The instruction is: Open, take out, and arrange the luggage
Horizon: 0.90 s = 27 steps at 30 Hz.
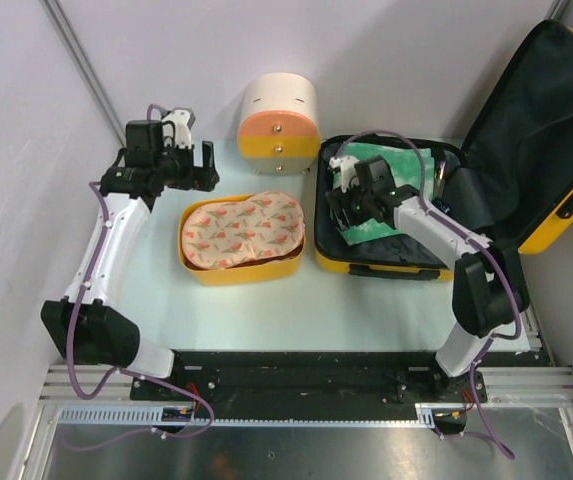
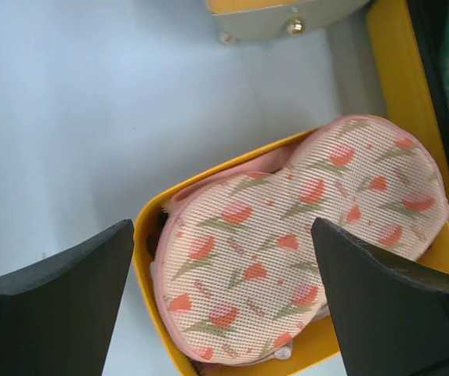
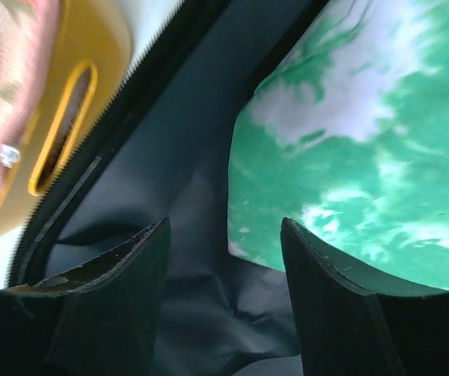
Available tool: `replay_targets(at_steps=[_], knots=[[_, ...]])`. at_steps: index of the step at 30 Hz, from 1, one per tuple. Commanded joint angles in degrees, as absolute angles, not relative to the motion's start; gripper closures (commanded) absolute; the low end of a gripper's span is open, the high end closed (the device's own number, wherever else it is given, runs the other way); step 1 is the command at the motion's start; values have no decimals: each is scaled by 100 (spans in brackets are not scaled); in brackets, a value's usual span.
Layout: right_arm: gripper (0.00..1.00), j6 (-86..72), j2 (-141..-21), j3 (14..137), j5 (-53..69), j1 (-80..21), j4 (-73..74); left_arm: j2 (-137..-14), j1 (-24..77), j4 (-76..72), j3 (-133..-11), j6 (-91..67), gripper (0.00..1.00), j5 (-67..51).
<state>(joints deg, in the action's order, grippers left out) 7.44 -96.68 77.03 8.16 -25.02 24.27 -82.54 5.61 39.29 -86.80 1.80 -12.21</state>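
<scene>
a: fig. 1. which step is in hand?
b: the taking-out, by judgement. the luggage point(image 1: 536, 130) lies open at the right of the bench point(image 1: 266, 310), its lid leaned back toward the right wall. the right claw point(image 3: 224, 227) is down inside the lower shell. its jaws are partly apart and pinch nothing, over the dark lining just beside a green-and-white cloth point(image 3: 365, 157).
a: and the other arm?
b: the left claw point(image 2: 222, 227) hangs spread wide above the yellow tub point(image 1: 241, 272), which holds a tulip-print pouch point(image 1: 241, 230). it grips nothing.
a: what does the next move call for?
b: probably a shift of the right claw onto the cloth's edge, then a close and a lift clear of the black zipper rim. soft fabric may slip or drag.
a: surface and room?
b: the bench is pale and smooth. a cream-and-orange cylindrical container point(image 1: 278, 118) stands at the back. plain grey walls point(image 1: 366, 60) close in on the left, back and right, and a metal rail point(image 1: 306, 385) runs along the near edge.
</scene>
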Motion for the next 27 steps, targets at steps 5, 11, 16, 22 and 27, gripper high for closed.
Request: replay_targets(at_steps=[5, 11, 16, 22, 27], knots=[[40, 1335, -10221, 7286, 326, -2645, 1723, -8490, 545, 3806, -9544, -316, 0, 509], [40, 1415, -10652, 7286, 176, -2742, 1582, -8648, 484, 3753, -9756, -719, 0, 432], [45, 1512, -10775, 7286, 0, -2690, 1600, -8640, 352, 3507, -9642, -678, 0, -841], [100, 1424, -10039, 7286, 760, -2173, 2047, -8850, 580, 3463, -9913, -132, 0, -2267], [100, 1248, -9125, 7286, 2001, -1618, 2320, -9307, 1079, 3428, -10063, -913, 1, -2865]])
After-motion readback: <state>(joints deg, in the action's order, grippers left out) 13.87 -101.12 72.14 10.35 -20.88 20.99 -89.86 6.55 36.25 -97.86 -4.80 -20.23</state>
